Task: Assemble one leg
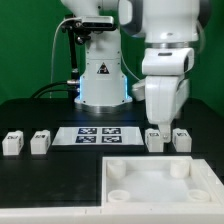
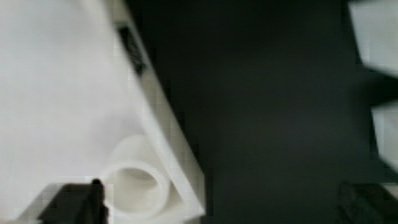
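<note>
The gripper (image 1: 160,122) is open, though wrist view is blurred, its fingers (image 2: 71,203) clipped by the frame edge, and I see the panel (image 1: 150,196) cut off at the exterior view's bottom edge.

Tabletop (image 1: 40,185): flat, black, matte.
Marker board (image 1: 97,134): thin, white, lying flat on the tabletop and bearing black-and-white square tags.
Panel (image 1: 160,185): large white square tray form with a raised rim and round corner sockets (image 1: 117,172), resting on the tabletop nearer the camera than the marker board.
Backdrop (image 1: 25,50): plain green.
</note>
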`<state>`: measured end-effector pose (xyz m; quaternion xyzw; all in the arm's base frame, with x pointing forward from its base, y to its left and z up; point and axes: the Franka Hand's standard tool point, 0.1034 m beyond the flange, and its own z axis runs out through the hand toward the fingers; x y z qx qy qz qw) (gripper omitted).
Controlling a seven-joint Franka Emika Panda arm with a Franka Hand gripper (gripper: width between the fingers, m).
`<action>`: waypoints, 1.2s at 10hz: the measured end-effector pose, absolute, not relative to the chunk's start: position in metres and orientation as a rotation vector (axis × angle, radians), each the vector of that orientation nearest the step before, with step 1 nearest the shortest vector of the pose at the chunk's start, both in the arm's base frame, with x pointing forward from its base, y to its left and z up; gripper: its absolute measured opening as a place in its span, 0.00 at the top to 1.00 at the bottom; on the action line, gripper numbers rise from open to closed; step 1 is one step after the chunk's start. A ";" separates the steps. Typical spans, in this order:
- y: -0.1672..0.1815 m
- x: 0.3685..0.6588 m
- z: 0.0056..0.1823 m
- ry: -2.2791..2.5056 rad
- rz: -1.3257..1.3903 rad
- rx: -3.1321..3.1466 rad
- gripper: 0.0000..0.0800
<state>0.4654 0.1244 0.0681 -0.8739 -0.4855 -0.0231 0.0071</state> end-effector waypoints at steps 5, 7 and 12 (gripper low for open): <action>0.142 0.458 0.067 -0.779 -0.070 -2.999 0.19; 0.158 0.445 0.051 -0.279 -0.008 -3.060 0.19; 0.160 0.439 0.048 -0.058 0.063 -3.058 0.19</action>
